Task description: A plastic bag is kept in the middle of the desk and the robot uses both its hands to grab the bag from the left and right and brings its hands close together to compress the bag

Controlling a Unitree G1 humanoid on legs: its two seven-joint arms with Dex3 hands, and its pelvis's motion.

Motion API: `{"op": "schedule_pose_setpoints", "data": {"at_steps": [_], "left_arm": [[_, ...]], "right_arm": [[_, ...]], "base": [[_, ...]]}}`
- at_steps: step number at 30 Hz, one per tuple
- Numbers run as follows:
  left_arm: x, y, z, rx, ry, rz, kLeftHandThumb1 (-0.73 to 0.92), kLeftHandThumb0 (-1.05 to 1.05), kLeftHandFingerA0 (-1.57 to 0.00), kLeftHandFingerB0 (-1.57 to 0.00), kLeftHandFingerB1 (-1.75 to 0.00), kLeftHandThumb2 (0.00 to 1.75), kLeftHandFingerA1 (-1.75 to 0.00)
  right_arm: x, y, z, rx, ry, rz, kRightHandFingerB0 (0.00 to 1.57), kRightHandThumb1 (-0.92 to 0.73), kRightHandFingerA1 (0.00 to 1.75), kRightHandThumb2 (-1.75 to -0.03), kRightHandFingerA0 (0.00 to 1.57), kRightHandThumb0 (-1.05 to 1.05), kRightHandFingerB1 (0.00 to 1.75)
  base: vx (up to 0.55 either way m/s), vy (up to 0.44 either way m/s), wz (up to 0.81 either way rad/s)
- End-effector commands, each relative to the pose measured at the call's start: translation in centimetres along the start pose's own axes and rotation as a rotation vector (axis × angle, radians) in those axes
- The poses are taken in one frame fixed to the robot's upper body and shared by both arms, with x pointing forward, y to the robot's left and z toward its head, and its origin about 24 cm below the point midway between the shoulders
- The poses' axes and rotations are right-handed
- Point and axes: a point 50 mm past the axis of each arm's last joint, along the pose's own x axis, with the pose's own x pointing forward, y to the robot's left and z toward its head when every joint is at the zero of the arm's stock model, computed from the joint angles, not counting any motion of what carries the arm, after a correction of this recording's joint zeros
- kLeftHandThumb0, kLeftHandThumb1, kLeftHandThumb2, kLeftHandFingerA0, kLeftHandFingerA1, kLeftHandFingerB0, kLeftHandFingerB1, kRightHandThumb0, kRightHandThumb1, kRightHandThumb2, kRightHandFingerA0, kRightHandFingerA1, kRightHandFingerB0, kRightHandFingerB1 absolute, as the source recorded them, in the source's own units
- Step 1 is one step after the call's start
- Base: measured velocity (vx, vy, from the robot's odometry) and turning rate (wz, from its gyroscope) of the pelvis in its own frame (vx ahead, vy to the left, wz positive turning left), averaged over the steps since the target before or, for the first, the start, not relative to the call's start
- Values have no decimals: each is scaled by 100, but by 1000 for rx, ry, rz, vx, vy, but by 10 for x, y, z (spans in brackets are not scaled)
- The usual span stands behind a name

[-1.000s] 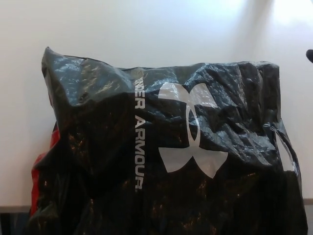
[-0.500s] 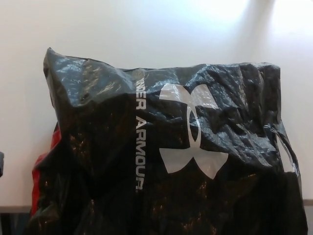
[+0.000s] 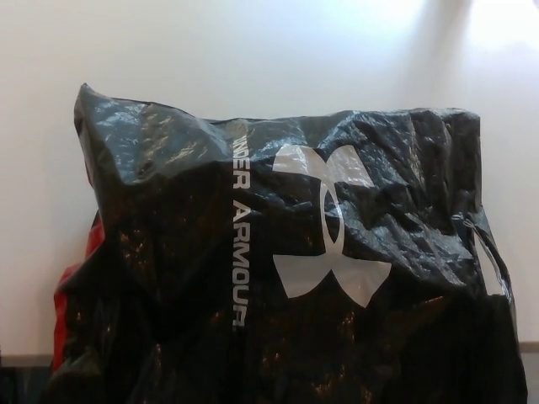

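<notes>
Head view showed a black plastic bag (image 3: 286, 278) filling most of the frame, lying on a white desk (image 3: 253, 50). Its far edge ran left to right across the picture, the far left corner peaked higher than the rest; the near end ran out of frame at the bottom. White lettering (image 3: 240, 231) ran down the bag from far to near, beside a white logo (image 3: 331, 223). Surface was crinkled and glossy. A loop handle (image 3: 495, 261) stood out at the right edge. Red material (image 3: 74, 290) showed at the lower left edge. Neither robot hand appeared, so their state could not be read.
</notes>
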Motion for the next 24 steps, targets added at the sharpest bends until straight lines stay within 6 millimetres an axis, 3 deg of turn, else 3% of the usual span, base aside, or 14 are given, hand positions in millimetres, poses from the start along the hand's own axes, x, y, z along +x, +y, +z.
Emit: {"op": "schedule_pose_setpoints", "data": {"at_steps": [1,5,7,9,11,12,13,14,15,16,18,19,20,24], "left_arm": [[-75,11,-9,15,11,-74,76,-75,-9,-9,-42,111,-45],[-85,18,-18,46,85,-109,83,-80,-1,-13,-35,114,-37],[-91,21,-21,61,97,-104,81,-71,0,-12,-37,113,-36],[-94,23,-24,54,106,-95,92,-70,-10,-15,-25,72,-26],[-96,26,-25,52,116,-84,92,-71,-10,-16,-26,73,-27],[-95,27,-27,54,120,-73,74,-72,0,-14,-46,110,-41],[-94,27,-29,52,119,-64,92,-70,-12,-17,-27,69,-29],[-93,27,-30,51,117,-62,92,-70,-12,-17,-27,69,-29],[-90,28,-34,48,117,-63,92,-72,-12,-17,-27,71,-30],[-89,28,-34,44,123,-59,77,-74,-9,-8,-37,99,-41],[-88,29,-35,28,138,-42,75,-73,-7,-9,-40,103,-42],[-86,30,-36,33,149,-24,92,-71,-12,-17,-27,68,-30],[-84,31,-39,31,166,-6,59,-33,-2,0,-47,114,-50],[-83,31,-41,41,155,-4,60,-33,-1,0,-47,115,-50]], "right_arm": [[-89,5,-8,-127,2,215,0,-57,26,-96,0,-87,20],[-101,1,-11,-226,88,198,0,-63,29,-85,1,-86,19],[-101,-2,-8,-239,117,192,0,-64,29,-106,0,-84,22],[-103,-2,-7,-229,142,193,0,-68,29,-105,0,-85,21],[-104,-4,-6,-235,142,190,0,-66,31,-105,0,-82,24],[-103,-4,-6,-235,153,191,0,-69,28,-107,0,-84,21],[-102,-4,-7,-228,153,187,0,-69,28,-107,0,-84,21],[-101,-4,-8,-226,151,185,0,-69,28,-107,0,-84,21],[-100,-3,-11,-223,132,171,0,-84,24,-72,0,-74,16],[-99,-2,-10,-221,131,168,2,-84,22,-72,1,-74,16],[-99,-1,-10,-191,146,160,0,-68,22,-95,0,-82,19],[-99,0,-11,-167,162,146,0,-89,21,-66,0,-77,21],[-97,1,-13,-94,188,148,0,-74,16,-104,0,-85,15],[-92,4,-17,-43,199,153,0,-76,15,-107,0,-90,14]], "base": [[0,0,0],[0,0,0],[0,0,0],[0,0,0],[0,0,0],[0,0,0],[0,0,0],[0,0,0],[0,0,0],[0,0,0],[0,0,0],[0,0,0],[0,0,0],[0,0,0]]}}
